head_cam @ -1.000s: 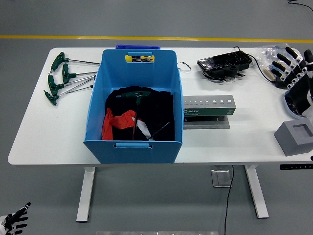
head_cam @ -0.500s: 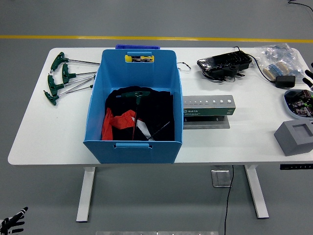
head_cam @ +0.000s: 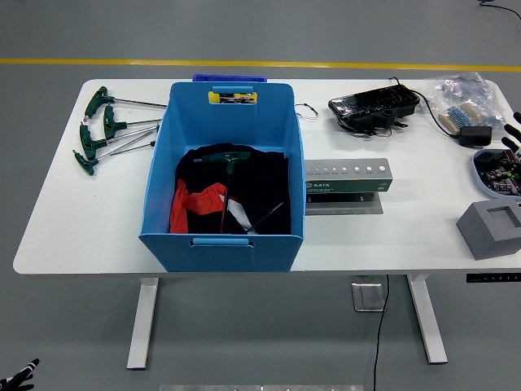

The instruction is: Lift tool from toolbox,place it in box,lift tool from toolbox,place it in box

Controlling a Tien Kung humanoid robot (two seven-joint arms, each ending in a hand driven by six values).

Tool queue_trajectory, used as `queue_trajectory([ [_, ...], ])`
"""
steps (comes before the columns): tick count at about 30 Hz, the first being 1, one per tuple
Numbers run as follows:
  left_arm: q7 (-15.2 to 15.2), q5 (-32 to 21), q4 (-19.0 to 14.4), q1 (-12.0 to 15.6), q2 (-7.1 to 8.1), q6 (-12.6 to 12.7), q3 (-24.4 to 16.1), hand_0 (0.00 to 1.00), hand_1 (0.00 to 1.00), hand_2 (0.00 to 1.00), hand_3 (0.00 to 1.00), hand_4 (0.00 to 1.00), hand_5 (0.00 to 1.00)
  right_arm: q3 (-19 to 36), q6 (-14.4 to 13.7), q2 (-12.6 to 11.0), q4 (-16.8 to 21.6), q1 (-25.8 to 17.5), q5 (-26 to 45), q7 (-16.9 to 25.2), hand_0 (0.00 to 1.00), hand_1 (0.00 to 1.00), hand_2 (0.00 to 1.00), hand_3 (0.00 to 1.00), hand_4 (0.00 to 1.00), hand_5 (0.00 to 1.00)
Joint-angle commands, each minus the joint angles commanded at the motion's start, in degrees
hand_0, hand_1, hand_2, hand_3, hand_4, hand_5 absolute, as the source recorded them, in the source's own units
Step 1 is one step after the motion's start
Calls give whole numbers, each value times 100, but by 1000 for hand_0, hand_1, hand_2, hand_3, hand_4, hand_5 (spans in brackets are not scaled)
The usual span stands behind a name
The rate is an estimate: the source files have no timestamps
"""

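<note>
- Right hand (head_cam: 514, 130): only a few black fingertips show at the right edge of the view, above the table; whether they are spread or curled cannot be told.
- Left hand (head_cam: 18, 378): a sliver of black fingers in the lower left corner, below the table; its state cannot be told either.
- Just beside the right fingertips lie a shallow dish (head_cam: 482, 181) of small parts and a clear plastic bag (head_cam: 461, 95).
- A grey stand (head_cam: 347, 186), its top row of holes vacant, stands right of the box.
- The blue box (head_cam: 221, 236) stands mid-table; inside, one green T-handle wrench (head_cam: 228, 163) lies on black and red cloth.
- Four more T-handle wrenches (head_cam: 102, 130) lie on the white table (head_cam: 73, 220) left of the box.
- A black device with a cable lies at the far side.
</note>
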Motion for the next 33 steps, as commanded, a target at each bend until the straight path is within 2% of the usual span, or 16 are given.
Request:
queue_trajectory([
  [3,43,456,-8,157,-84,107,-591,731,695,730,715,814,673,-34,-5,-7,-5,11,-4,-10,893,854,872,911,998,998],
  [6,86,977,-62,340,-204,292,-1356,744,715,731,697,811,673,-70,-15,-39,-16,75,-1,-14,890,853,872,909,998,998],
  [8,105,1009,-96,408,-239,388,-1613,744,715,731,697,811,673,-90,-17,-53,-29,107,2,-17,890,853,872,909,998,998],
  [9,135,936,-114,445,-255,451,-1598,744,715,731,697,811,673,-105,-16,-60,-39,126,0,-19,890,853,872,909,998,998],
  [10,217,766,-129,506,-280,515,-1482,824,823,785,715,807,651,-137,-10,-70,-55,167,-13,-25,884,851,867,905,998,998],
  [15,520,-202,-4,664,-440,593,-1004,824,823,785,715,807,651,-265,-4,-129,-115,352,-23,-38,884,851,867,905,998,998],
  [16,529,-380,29,673,-475,583,-974,998,998,987,852,802,643,-279,-4,-142,-122,379,-29,-42,882,851,866,903,998,998],
  [18,487,-587,74,664,-538,615,-963,998,998,987,852,802,643,-287,-7,-168,-129,422,-61,-50,882,851,866,903,998,998],
  [20,401,-585,84,642,-582,685,-1050,998,998,987,852,802,643,-279,-13,-185,-138,465,-77,-55,882,851,866,903,998,998],
  [22,255,-518,96,602,-625,885,-1263,998,998,987,852,802,643,-264,-18,-187,-153,501,-75,-55,882,851,866,903,998,998],
  [23,208,-514,101,585,-640,983,-1343,998,998,998,985,817,661,-261,-18,-186,-159,508,-77,-58,882,851,866,904,998,998],
  [24,173,-496,104,566,-655,1126,-1477,998,998,998,985,817,661,-259,-17,-186,-166,516,-80,-62,882,851,866,904,998,998],
  [25,171,-555,104,535,-679,1322,-1626,998,998,998,985,817,661,-259,-19,-184,-178,530,-98,-71,882,851,866,904,998,998],
  [27,311,-592,105,496,-702,1548,-1854,998,998,998,985,817,661,-258,-24,-176,-195,557,-117,-79,882,851,866,904,998,998],
  [30,454,-409,105,446,-721,1476,-2169,998,998,998,987,806,655,-263,-26,-161,-224,617,-125,-79,879,852,866,902,998,998],
  [33,377,-75,105,375,-721,1294,-2298,998,998,998,987,806,655,-266,-24,-137,-260,674,-136,-79,879,852,866,902,998,998],
])
